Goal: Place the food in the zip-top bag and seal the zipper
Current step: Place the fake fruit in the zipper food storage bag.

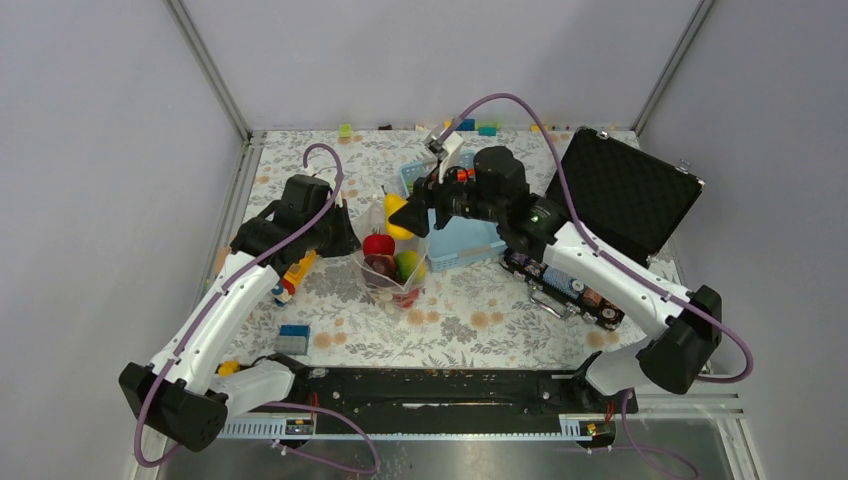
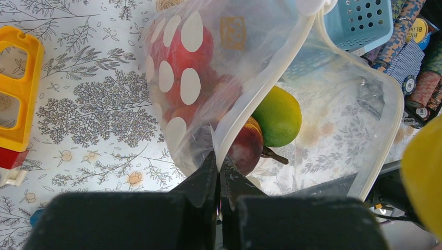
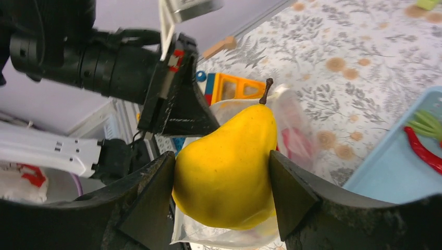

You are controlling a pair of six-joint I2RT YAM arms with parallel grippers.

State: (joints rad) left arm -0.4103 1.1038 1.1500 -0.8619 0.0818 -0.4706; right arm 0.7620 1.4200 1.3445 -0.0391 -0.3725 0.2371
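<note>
The clear zip-top bag (image 1: 390, 270) with white dots stands open at the table's middle. It holds a red fruit (image 1: 378, 245), a dark red one (image 2: 245, 148) and a green one (image 2: 279, 115). My left gripper (image 2: 219, 161) is shut on the bag's whitish zipper rim (image 2: 271, 78) and holds the mouth open. My right gripper (image 3: 221, 177) is shut on a yellow pear (image 3: 229, 166), held just above the bag's mouth; the pear also shows in the top view (image 1: 397, 216). A red chili (image 3: 425, 151) and a green piece (image 3: 427, 122) lie in the blue basket.
The light-blue basket (image 1: 465, 240) stands right behind the bag. An open black case (image 1: 620, 195) with chip stacks (image 1: 565, 285) is at the right. A yellow and red toy block (image 1: 295, 272) and a blue block (image 1: 293, 338) lie at the left.
</note>
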